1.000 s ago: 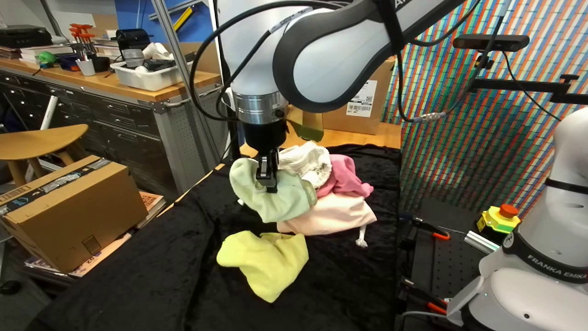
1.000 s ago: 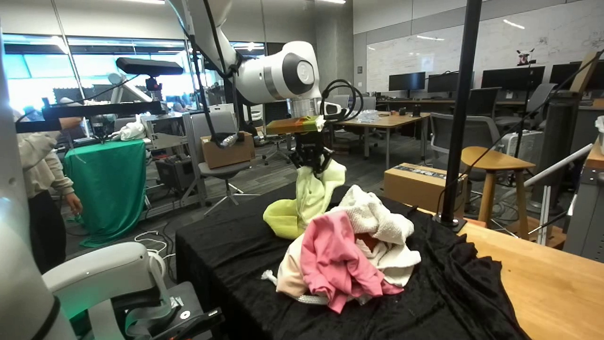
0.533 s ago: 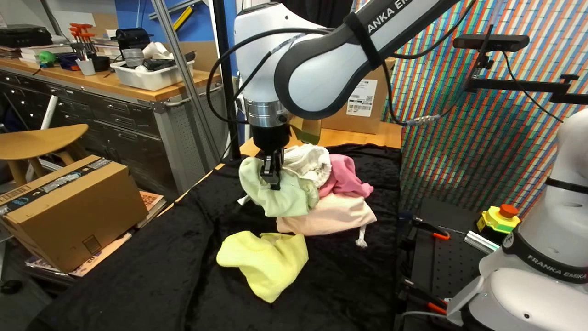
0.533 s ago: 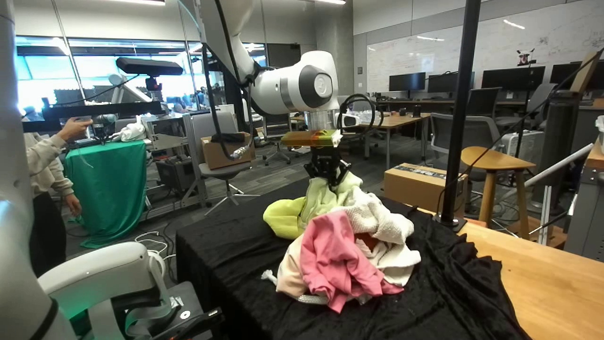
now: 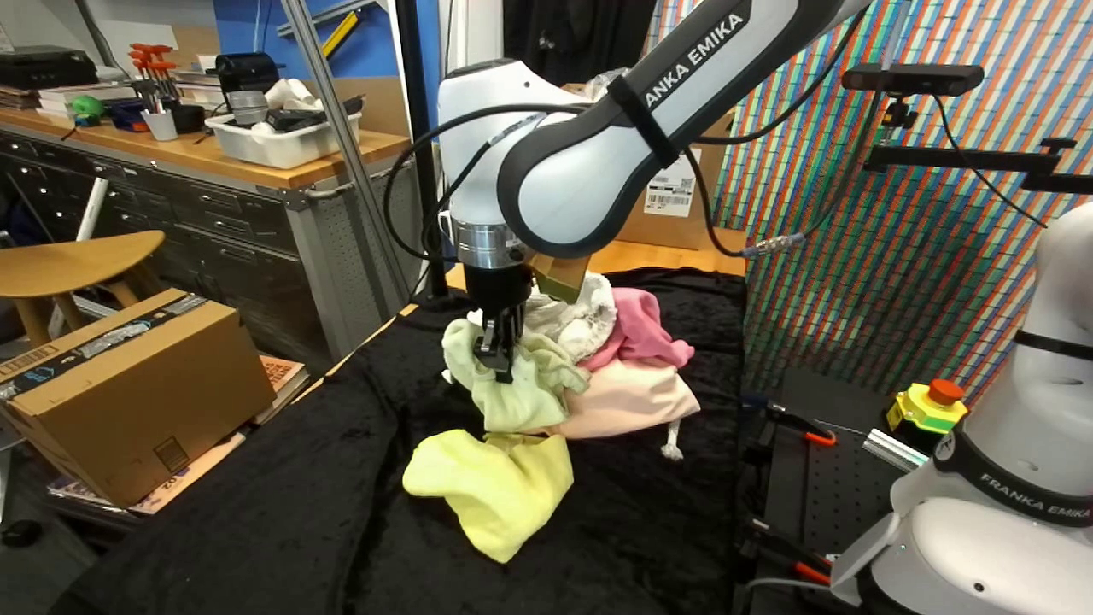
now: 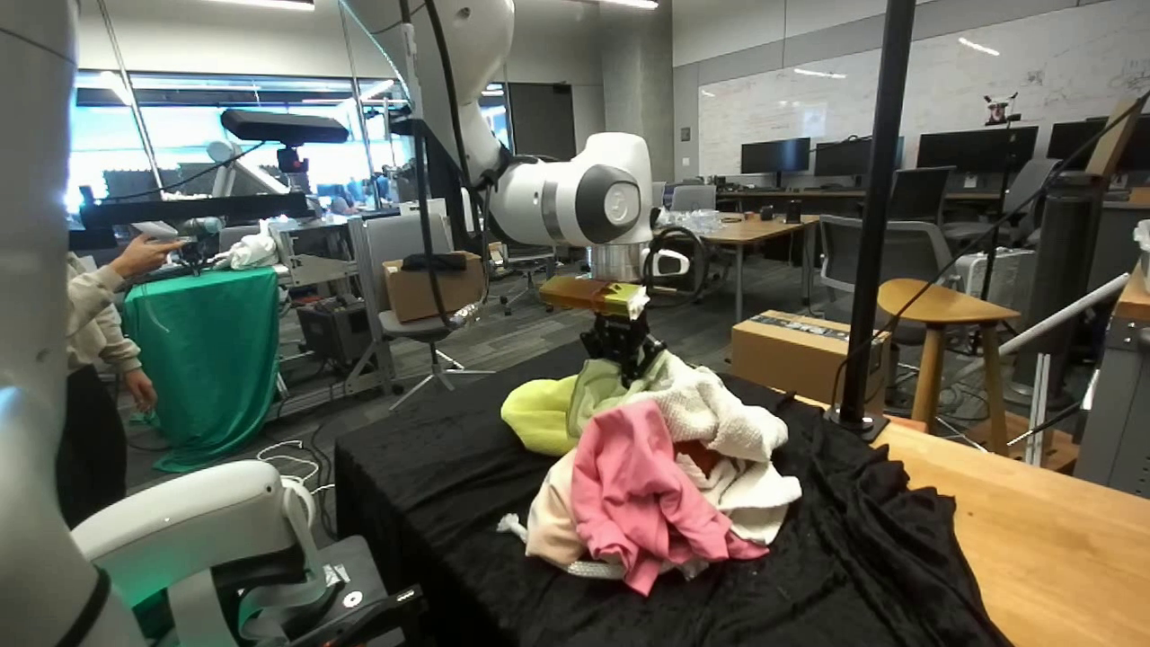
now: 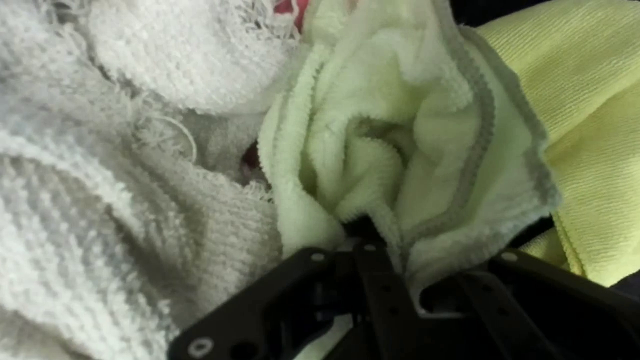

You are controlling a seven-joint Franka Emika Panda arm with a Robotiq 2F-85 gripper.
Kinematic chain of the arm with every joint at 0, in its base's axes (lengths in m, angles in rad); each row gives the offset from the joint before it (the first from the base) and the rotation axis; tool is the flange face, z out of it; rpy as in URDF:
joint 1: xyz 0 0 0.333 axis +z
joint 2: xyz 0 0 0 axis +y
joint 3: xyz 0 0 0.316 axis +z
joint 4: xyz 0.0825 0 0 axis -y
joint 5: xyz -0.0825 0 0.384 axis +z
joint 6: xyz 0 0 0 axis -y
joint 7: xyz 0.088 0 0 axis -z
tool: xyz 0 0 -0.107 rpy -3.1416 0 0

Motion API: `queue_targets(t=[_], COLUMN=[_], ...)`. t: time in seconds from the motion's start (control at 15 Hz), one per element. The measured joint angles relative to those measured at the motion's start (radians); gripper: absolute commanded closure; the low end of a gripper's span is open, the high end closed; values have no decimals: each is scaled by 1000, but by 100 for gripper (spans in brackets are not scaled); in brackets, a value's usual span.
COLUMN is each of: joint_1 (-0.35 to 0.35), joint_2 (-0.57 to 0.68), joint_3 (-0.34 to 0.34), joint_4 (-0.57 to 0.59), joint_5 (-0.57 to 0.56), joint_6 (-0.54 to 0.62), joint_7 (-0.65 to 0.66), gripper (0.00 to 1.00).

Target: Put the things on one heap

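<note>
The claw [image 5: 504, 374] has a pale green cloth [image 5: 527, 405] pinched — right beside the nubbly white cloth [image 6: 716, 409] — and a yellow cloth [image 5: 499, 491] lies close by.

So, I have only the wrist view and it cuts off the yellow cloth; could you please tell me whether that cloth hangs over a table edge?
Observer: It doesn't: in an exterior view, the yellow cloth lies on the black cover, with more cover beyond its outer corner.
Operator: Thank you; is there any loose end sticking out that I can't see?
Observer: Yes: in both exterior views, the end of a white rope sticks out beside the pale peach cloth.
</note>
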State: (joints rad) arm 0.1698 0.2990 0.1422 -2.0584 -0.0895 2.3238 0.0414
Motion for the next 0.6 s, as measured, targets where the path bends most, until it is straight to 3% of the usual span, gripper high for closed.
queue_targets(t=[0.47, 0.6], joint_1=[0, 0], joint_2=[16, 2], joint_3=[-3, -3], joint_4=[0, 1], joint_5=[-8, -8], joint_6=[-26, -61], joint_7=[13, 12], gripper=[1, 0])
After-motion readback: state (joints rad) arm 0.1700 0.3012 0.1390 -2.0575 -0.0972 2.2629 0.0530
